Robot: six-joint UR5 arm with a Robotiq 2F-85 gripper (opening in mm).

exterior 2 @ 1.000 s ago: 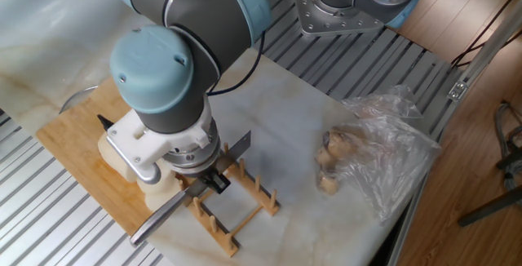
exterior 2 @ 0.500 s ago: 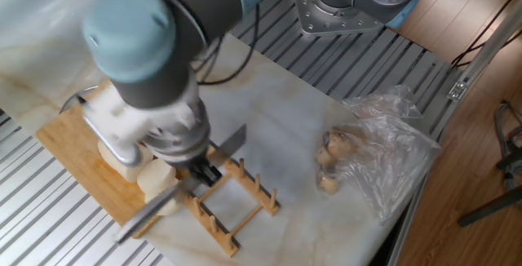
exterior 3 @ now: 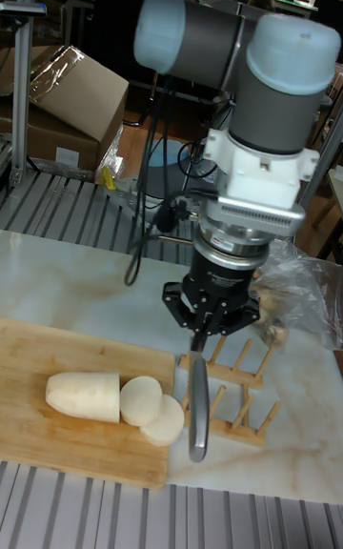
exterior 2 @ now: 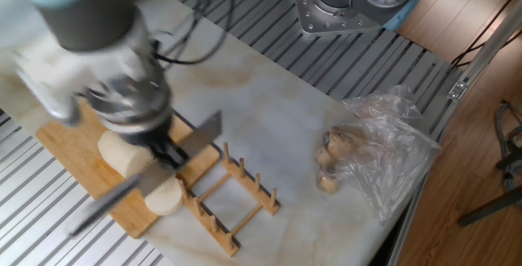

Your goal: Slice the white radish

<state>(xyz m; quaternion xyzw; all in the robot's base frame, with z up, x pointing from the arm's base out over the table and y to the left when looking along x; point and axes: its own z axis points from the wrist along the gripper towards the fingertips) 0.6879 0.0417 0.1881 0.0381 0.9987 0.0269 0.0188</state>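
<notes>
The white radish lies on the wooden cutting board (exterior 2: 69, 148) (exterior 3: 48, 439) as a thick stub (exterior 2: 121, 153) (exterior 3: 84, 395) with two round cut discs (exterior 3: 152, 408) leaning at its cut end; one disc (exterior 2: 167, 198) shows in the fixed view. My gripper (exterior 2: 170, 153) (exterior 3: 206, 332) is shut on a knife (exterior 2: 204, 133) (exterior 3: 197, 406), held mid-length. The blade points up and right, and the grey handle reaches toward the board's near edge. In the tall view the knife hangs just right of the discs, apart from them.
A wooden peg rack (exterior 2: 238, 197) (exterior 3: 233, 387) stands right beside the board on the marble slab. A clear plastic bag (exterior 2: 383, 156) (exterior 3: 291, 296) holding brownish lumps lies at the right. Slatted metal table surrounds the slab. A second robot base (exterior 2: 347, 1) stands at the back.
The arm has swung up and left with the knife, from over the rack's edge to over the board. This uncovers the radish stub and a disc.
</notes>
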